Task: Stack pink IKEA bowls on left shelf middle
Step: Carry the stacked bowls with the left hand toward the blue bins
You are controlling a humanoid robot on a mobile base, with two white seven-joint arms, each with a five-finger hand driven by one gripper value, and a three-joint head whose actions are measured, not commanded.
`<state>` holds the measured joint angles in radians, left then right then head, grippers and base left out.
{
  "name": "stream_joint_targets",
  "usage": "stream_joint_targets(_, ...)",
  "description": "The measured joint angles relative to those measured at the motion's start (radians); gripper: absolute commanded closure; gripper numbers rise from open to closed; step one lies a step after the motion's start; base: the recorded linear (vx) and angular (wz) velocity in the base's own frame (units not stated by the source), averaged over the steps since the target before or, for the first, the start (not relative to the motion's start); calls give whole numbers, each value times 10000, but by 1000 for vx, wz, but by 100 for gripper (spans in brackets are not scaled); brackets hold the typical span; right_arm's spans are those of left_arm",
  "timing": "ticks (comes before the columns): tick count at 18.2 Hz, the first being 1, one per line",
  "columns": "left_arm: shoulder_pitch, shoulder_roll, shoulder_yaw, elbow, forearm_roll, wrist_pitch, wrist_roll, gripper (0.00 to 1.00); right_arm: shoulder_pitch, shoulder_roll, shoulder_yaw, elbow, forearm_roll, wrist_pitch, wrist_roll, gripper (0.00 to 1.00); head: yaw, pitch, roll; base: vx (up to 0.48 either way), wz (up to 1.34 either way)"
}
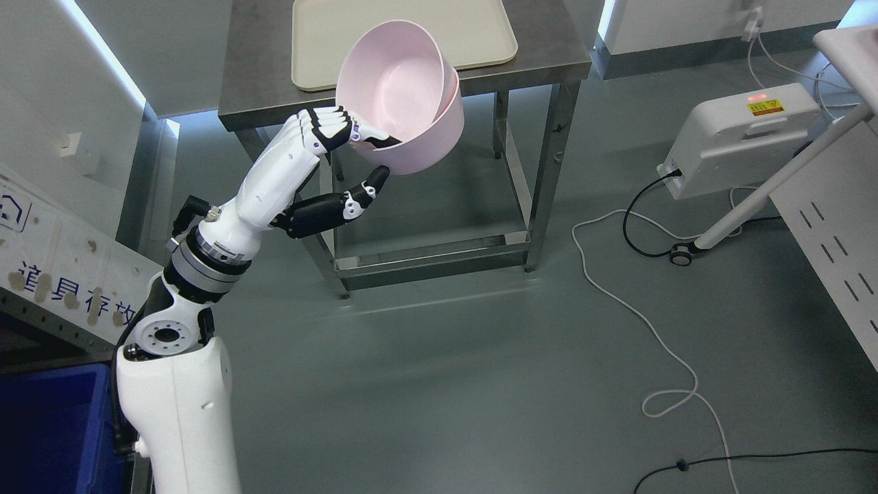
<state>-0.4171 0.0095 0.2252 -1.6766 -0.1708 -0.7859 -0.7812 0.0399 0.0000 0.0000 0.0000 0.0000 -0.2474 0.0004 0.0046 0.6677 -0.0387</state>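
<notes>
Left of the scene's middle, the left hand [346,165] is raised off the floor and pinches the pink bowls [405,96]: its fingers [329,127] curl over the near rim from above while the thumb [363,189] presses up under the outer wall. Two bowls appear nested one inside the other, tilted so the opening faces the camera and slightly left. They hang in the air in front of the near edge of a steel table [549,48], not resting on it.

On that table, behind the bowls, lies a cream tray [480,34], partly hidden by the bowls' rim. The table's legs and lower frame stand on a grey-green floor.

From the hand, the white forearm runs down and left to the arm's base at the near left edge, beside a blue bin [48,425].

Far right, a white box-shaped device [727,137] with a lit red light sits on the floor, and white and black cables [645,322] trail from it across the floor toward the near side.
</notes>
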Motion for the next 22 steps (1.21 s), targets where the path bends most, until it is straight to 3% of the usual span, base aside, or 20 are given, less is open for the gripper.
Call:
stream_joint_targets(14, 516, 467, -126, -208, 236, -1, -121, 95, 0, 0, 0, 0, 0, 0, 0, 0, 0, 0, 0, -303, 134)
stream_joint_targets(22, 451, 544, -235, -239, 248, -1, -122, 95, 1, 0, 0, 0, 0, 0, 0, 0, 0, 0, 0, -236, 542)
